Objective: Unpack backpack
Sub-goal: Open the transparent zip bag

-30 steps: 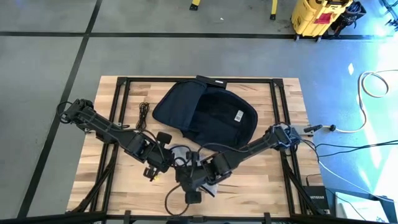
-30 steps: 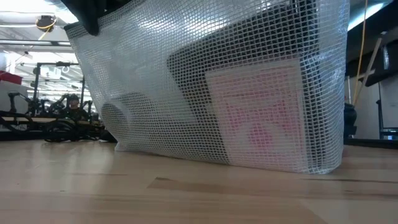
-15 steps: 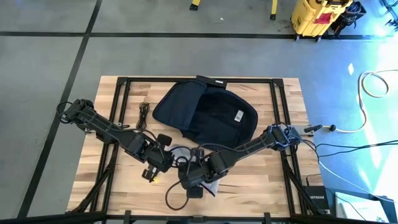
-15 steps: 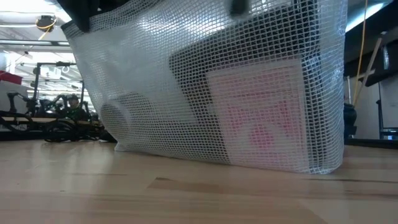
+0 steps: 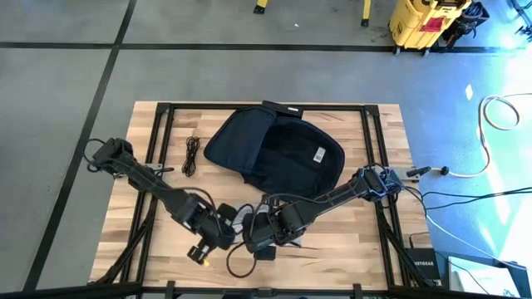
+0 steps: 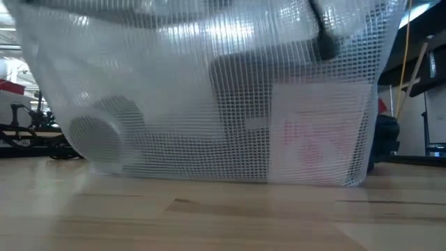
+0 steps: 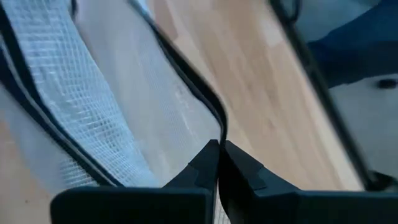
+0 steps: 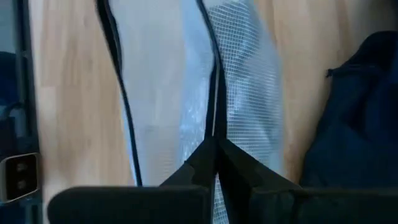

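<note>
Table (image 5: 349, 249): wooden top, centre of the high view.
Backpack (image 5: 278, 149): lying open, upper centre of the table.
Mesh pouch (image 6: 209, 118): clear, fills the low view.
Left gripper (image 7: 219, 146): pinching the pouch's dark edge.
Right gripper (image 8: 215, 142): clamped on the pouch's dark edge.

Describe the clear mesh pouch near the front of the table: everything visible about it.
The mesh pouch is a soft, see-through bag of clear plastic reinforced with a white grid, edged in dark trim. It sits on the wooden table in front of the open backpack, apart from it. Blurred contents show through: a dark block, a pinkish-white card, a pale round shape. The left gripper and right gripper are each shut on its dark edge.
</note>
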Available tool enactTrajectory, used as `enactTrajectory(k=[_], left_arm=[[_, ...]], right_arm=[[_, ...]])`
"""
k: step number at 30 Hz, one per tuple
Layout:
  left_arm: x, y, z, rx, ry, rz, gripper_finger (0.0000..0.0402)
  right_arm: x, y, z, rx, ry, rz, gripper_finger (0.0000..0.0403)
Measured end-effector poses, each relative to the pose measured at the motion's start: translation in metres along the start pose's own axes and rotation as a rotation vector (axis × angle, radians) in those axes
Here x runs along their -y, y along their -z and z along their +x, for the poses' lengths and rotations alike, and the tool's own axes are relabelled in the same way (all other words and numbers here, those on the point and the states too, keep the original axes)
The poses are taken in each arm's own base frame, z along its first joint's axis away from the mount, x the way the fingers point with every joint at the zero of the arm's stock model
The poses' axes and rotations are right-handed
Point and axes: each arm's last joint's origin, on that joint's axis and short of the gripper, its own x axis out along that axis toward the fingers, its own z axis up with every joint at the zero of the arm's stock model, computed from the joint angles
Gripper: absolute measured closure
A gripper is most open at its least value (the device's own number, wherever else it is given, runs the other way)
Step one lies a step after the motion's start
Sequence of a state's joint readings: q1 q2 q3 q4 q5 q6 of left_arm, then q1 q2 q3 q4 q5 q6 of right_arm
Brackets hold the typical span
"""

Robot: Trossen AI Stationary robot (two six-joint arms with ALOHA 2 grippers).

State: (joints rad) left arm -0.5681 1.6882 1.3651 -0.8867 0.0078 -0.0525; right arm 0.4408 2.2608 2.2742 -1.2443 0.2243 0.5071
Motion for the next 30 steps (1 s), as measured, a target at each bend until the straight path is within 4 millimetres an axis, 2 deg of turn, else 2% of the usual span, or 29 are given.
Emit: enactTrajectory(k=[4,12,19,22,25,30], left_arm=[[0.005,-0.002,0.017,-0.031,-0.033,0.003,0.0402],[0.000,-0.014,0.019,0.087,-0.076,-0.011,0.0402],[-0.002,-0.016,0.029,0.074,-0.058,-0.018,0.0402],[0.002,-0.021,0.037,0.112,-0.050,-0.012,0.0402],[0.006,-0.021,0.048,0.158,-0.022,-0.003,0.0402],[0.011,-0.015,0.060,0.192,-0.042,0.002,0.0402]], right_arm=[[-0.005,0.004,-0.001,-0.012,0.000,-0.005,0.0403],[-0.025,0.015,-0.007,-0.011,-0.024,0.002,0.0403],[-0.065,0.029,-0.018,0.112,-0.089,-0.022,0.0403],[-0.082,0.032,-0.016,0.174,-0.119,-0.031,0.0399],[-0.096,0.042,-0.006,0.162,-0.113,-0.048,0.0393],[-0.119,0.071,0.029,0.038,-0.108,-0.048,0.0390]])
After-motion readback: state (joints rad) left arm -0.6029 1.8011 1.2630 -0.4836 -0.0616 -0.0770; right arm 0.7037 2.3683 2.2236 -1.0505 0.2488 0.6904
